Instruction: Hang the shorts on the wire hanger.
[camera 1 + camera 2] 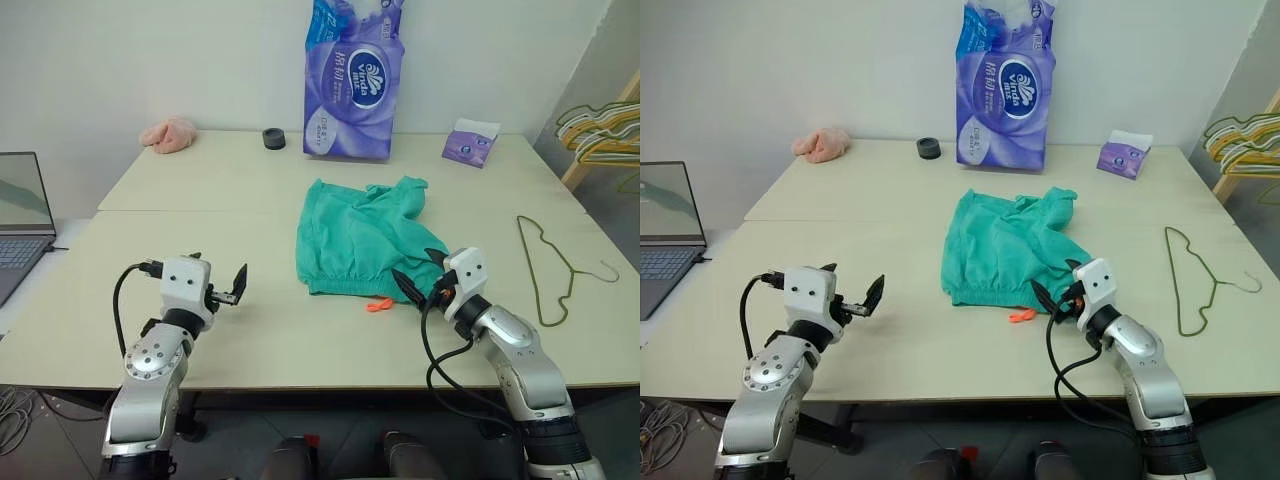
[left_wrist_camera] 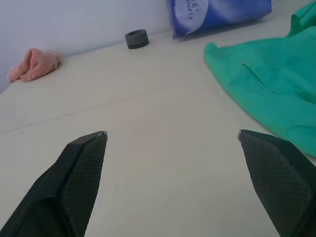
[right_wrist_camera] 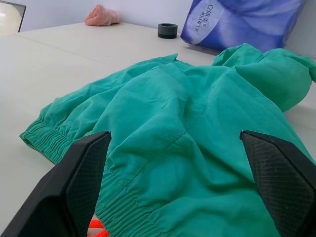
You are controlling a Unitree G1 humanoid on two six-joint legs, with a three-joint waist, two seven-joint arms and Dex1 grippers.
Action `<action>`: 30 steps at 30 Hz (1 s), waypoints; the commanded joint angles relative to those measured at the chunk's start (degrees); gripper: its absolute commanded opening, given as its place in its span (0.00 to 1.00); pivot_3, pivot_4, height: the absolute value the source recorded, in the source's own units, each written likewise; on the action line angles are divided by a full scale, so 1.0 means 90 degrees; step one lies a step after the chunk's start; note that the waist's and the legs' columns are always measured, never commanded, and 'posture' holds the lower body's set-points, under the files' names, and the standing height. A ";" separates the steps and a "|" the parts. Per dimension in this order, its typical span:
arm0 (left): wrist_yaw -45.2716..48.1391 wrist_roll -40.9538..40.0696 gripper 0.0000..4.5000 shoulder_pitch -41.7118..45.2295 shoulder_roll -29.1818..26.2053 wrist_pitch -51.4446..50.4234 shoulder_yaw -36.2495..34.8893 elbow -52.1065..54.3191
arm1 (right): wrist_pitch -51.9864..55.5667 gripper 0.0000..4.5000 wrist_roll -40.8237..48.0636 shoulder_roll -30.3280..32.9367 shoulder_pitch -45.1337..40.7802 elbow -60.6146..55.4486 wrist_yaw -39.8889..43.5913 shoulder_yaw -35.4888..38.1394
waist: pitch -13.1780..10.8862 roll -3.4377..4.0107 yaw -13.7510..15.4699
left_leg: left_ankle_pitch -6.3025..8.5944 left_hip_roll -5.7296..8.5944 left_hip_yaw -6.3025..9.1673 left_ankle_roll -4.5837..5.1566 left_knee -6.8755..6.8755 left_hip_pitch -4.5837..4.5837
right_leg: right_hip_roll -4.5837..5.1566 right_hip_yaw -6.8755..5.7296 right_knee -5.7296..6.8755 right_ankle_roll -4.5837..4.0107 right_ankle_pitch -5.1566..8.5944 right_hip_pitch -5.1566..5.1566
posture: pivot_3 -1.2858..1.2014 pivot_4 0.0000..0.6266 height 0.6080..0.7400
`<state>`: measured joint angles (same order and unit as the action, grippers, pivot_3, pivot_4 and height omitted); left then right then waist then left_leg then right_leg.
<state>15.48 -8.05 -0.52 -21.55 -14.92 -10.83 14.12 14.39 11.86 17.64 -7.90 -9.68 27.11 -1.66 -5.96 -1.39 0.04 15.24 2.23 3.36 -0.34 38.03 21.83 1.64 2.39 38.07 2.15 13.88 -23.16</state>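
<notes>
The shorts (image 1: 358,240) lie flat in the middle of the bench (image 1: 200,200), waistband toward the robot. The wire hanger (image 1: 548,268) lies alone at about 3 o'clock from them, well apart. The right claw (image 1: 418,272) is wide open and holds nothing, just at the waistband's near right corner. The left claw (image 1: 232,285) is wide open too, over bare bench at about 8 o'clock from the shorts. A good next move, I think: slide one finger under the waistband, pinch it, then lift slowly so the cloth does not bunch
</notes>
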 commanded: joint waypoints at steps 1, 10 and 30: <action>0.0033 -0.0064 1.00 0.0004 -0.0040 0.0111 -0.0129 0.0327 | -0.0090 0.99 -0.0042 0.0051 -0.0141 -0.0090 0.0002 0.0041 | 0.0000 0.0000 0.0000 | 0.0000 0.0000 0.0000 0.0000 0.0000 0.0000 | 0.0000 0.0000 0.0000 0.0000 0.0000 0.0000 | 0.53 0.11 1.00; 0.0044 0.0024 1.00 0.0025 -0.0106 0.0037 -0.0109 0.0298 | -0.0240 0.99 -0.0017 0.0211 -0.0062 -0.0206 0.0388 -0.0092 | 0.0000 0.0000 -0.0002 | 0.0000 0.0000 0.0000 0.0000 0.0000 0.0000 | -0.0001 0.0000 0.0000 0.0000 0.0000 0.0000 | 0.53 0.11 1.00; 0.1680 -0.0943 1.00 0.0035 -0.0418 0.0428 -0.0035 0.0266 | -0.0608 0.99 -0.0223 0.1163 -0.0036 -0.0563 0.1629 -0.0666 | 0.0000 0.0000 -0.0029 | 0.0000 -0.0002 -0.0003 0.0000 0.0000 0.0000 | -0.0002 0.0001 -0.0005 -0.0008 0.0005 0.0001 | 0.51 0.11 1.00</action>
<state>28.69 -14.79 -0.68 -24.16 -11.84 -10.90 14.27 10.35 10.46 27.05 -7.83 -13.14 40.70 -7.51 -5.96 -1.38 -0.22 15.24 2.20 3.33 -0.34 38.03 21.83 1.62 2.40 38.02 2.08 13.93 -23.15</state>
